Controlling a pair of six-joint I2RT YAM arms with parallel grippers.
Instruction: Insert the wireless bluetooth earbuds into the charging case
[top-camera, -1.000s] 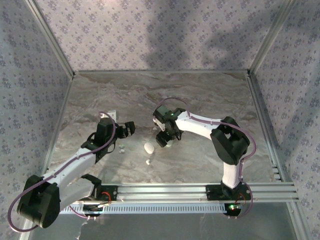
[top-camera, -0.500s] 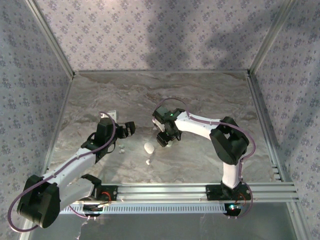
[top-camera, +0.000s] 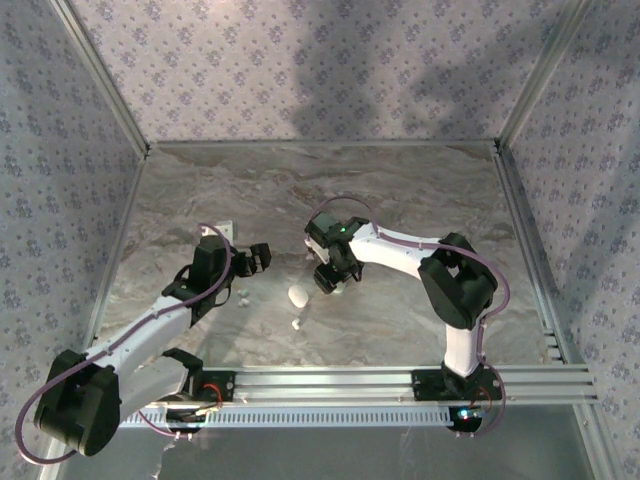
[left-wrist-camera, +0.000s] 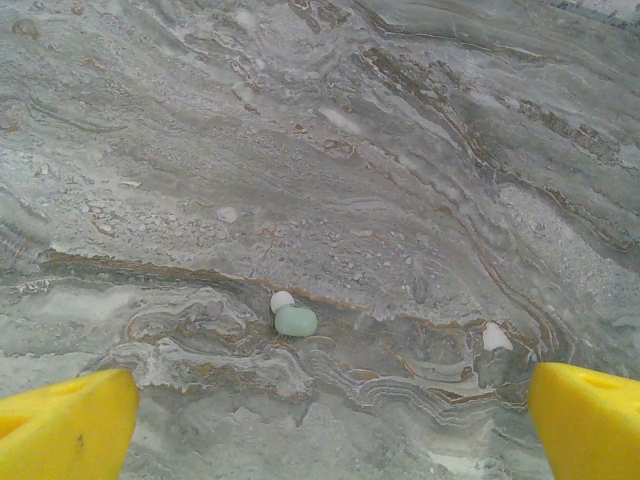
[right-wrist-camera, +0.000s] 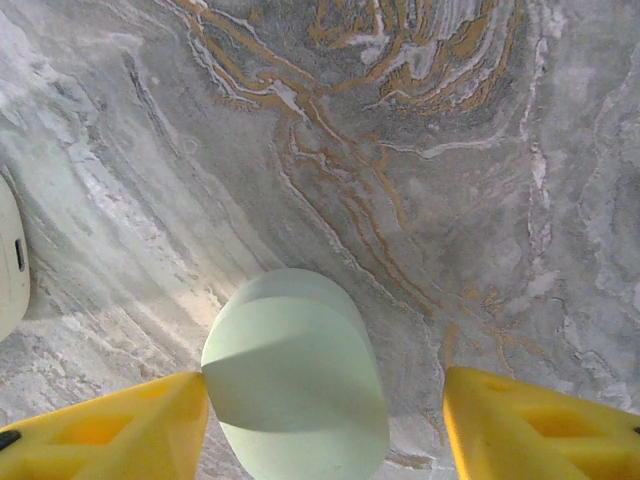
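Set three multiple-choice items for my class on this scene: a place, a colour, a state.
1. The pale green case lies: A between the right hand's fingers; B at the table's far edge; C at the table's near edge.
2. The hands' fingers are: A black; B yellow; C red.
3. The left hand is: A shut on a case; B shut, empty; C wide open, empty.
A: a yellow finger flanks it on each side. B: both wrist views show yellow. C: its fingers stand far apart, gripping nothing.
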